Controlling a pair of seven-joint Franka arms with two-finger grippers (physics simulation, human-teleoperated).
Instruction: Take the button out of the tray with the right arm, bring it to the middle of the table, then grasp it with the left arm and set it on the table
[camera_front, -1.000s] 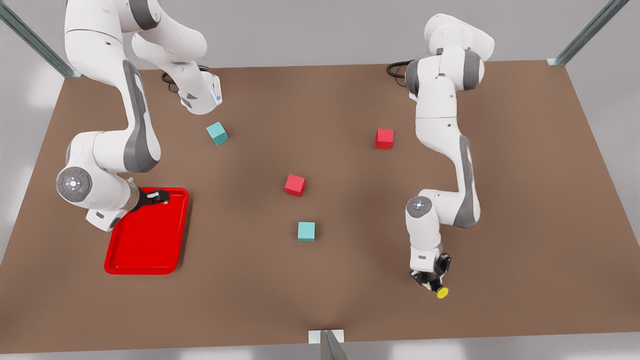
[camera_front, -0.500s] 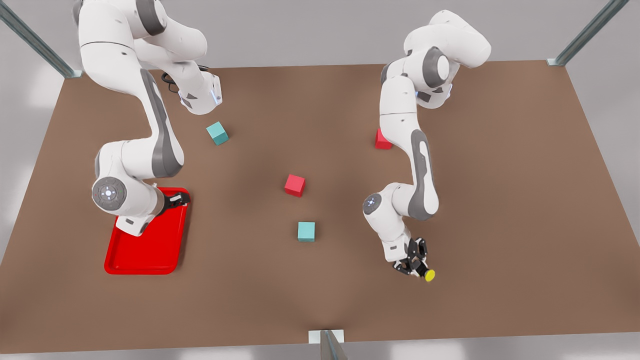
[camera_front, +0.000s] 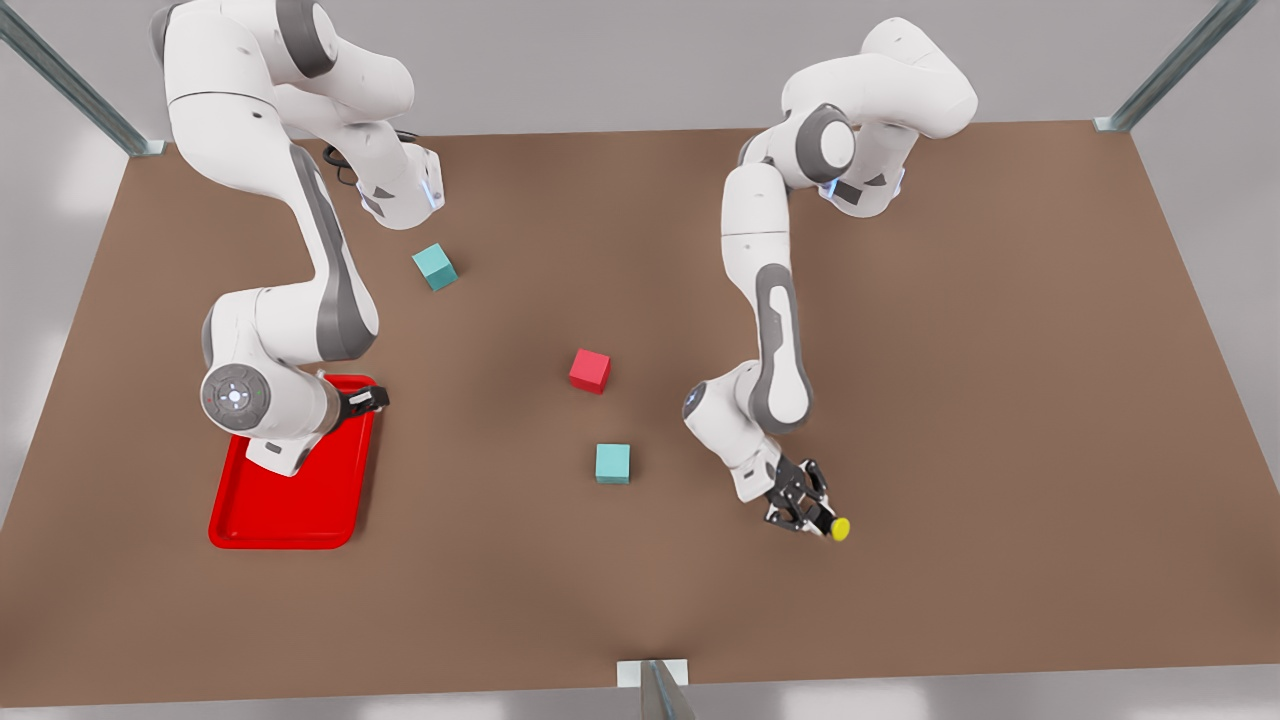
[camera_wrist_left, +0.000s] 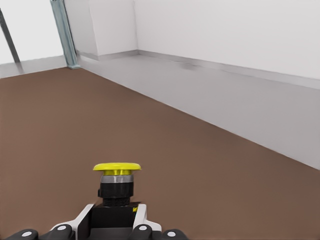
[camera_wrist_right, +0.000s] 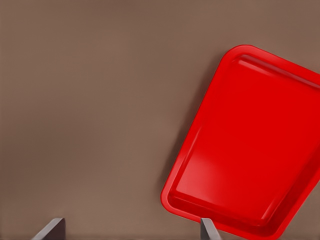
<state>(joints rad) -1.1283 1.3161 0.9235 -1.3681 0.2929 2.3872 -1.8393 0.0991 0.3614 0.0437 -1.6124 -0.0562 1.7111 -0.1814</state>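
The button (camera_front: 840, 528), a small dark body with a round yellow cap, is held by my left gripper (camera_front: 812, 518) over the brown table (camera_front: 1000, 400), right of centre toward the front edge. The left wrist view shows the button (camera_wrist_left: 116, 176) between the two fingers of the left gripper (camera_wrist_left: 114, 222), its cap pointing away from the wrist. My right gripper (camera_front: 375, 401) hovers at the far right corner of the red tray (camera_front: 290, 500), open. In the right wrist view its fingertips (camera_wrist_right: 52, 229) stand wide apart above bare table beside the tray (camera_wrist_right: 250, 150), which holds nothing.
A red cube (camera_front: 590, 370) and a teal cube (camera_front: 613, 463) sit near the table's middle, to the front view's left of the left gripper. Another teal cube (camera_front: 435, 267) lies farther back left. A metal post (camera_front: 655, 688) stands at the front edge.
The left arm has swung toward the front view's left and away from the front edge, carrying the button along. The right gripper has drifted right, from over the tray to its corner.
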